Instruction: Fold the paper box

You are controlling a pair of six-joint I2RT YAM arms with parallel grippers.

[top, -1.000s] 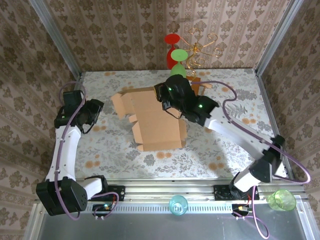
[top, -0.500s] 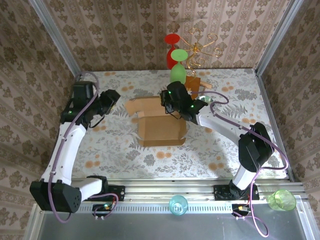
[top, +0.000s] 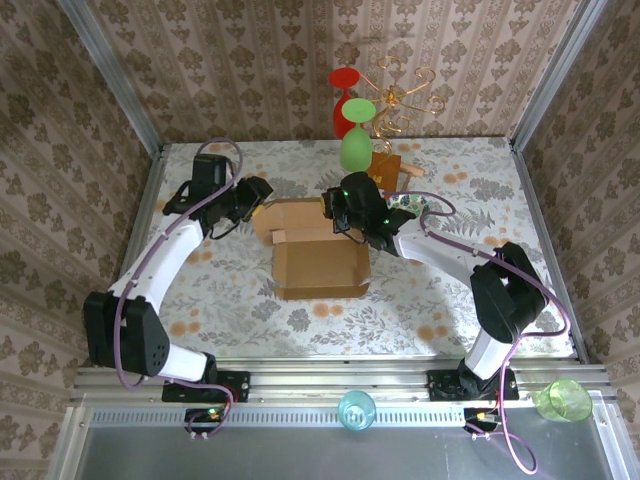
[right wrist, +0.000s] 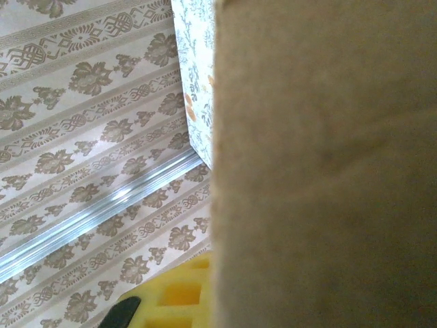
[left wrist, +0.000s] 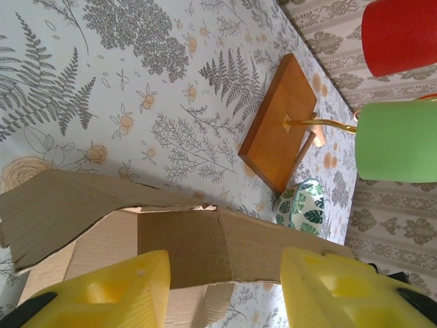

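Floral-print surface (top: 200,300), one paper box (top: 318,262) at centre frame, partly folded, rear flaps raised. One wooden board (left wrist: 280,123), one leaf-pattern bowl (left wrist: 304,208), one red cup (left wrist: 399,34), one green cup (left wrist: 396,140) — all at the right of the left wrist view. Left fingers (left wrist: 102,290) part open, gripping nothing — a box flap's edge crosses the gap at their tips. Right fingers (right wrist: 174,301) close against the cardboard; they are nearly shut.

top: overhead, whole table (top: 230,300) | left wrist: near paper box (left wrist: 181,239) | right wrist: against it
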